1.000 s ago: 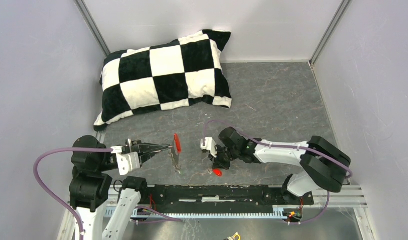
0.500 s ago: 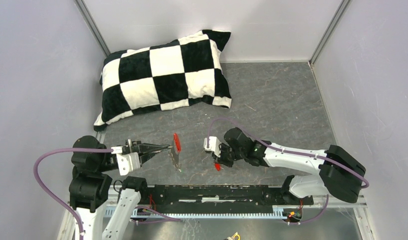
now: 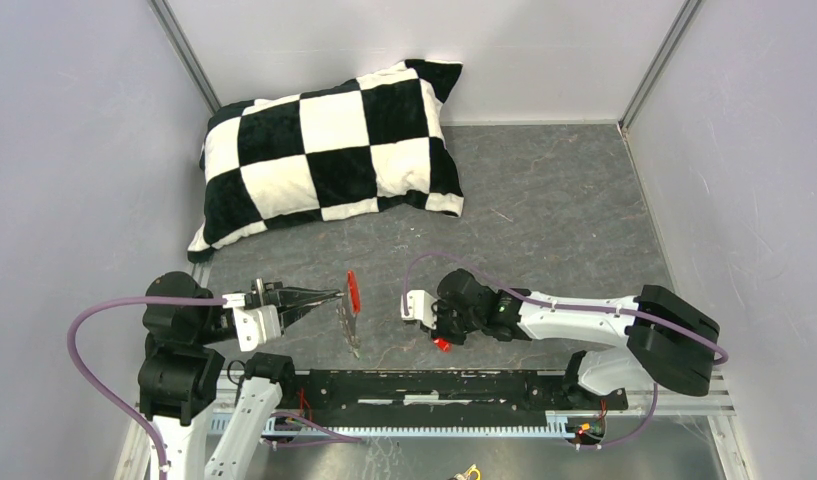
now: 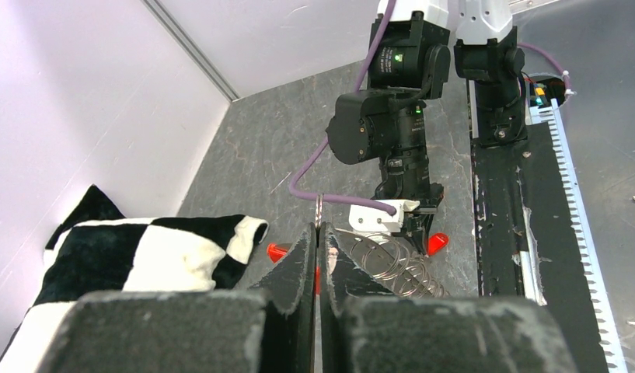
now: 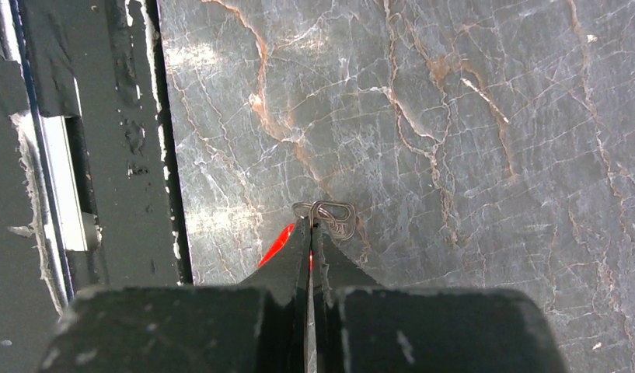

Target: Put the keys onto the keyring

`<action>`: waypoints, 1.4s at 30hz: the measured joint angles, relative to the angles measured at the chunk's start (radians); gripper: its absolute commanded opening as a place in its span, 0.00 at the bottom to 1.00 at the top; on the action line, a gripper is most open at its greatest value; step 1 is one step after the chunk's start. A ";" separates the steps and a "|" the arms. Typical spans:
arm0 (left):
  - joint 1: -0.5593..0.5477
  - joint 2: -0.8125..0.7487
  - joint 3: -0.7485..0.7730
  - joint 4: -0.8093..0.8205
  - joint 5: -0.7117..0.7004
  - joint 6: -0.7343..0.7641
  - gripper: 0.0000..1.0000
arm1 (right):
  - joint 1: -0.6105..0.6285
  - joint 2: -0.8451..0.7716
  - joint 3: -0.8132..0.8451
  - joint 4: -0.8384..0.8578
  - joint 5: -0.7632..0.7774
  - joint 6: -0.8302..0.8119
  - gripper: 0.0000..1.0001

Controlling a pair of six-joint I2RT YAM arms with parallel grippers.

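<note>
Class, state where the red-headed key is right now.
Top view, right of centre: the red-headed key is pinched in the right end effector, near the black rail, with the keyring to its left.

Checkered pillow point(image 3: 329, 150) on marbled table point(image 3: 554, 190).

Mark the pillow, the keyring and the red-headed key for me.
pillow point(image 3: 324, 150), top view, centre of its checkered cover.
keyring point(image 3: 353, 289), top view, on its red fob.
red-headed key point(image 3: 442, 345), top view, on its red head.
</note>
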 measured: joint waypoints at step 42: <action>0.000 -0.005 -0.001 0.000 -0.001 0.000 0.02 | -0.161 0.014 0.037 0.005 -0.154 -0.095 0.56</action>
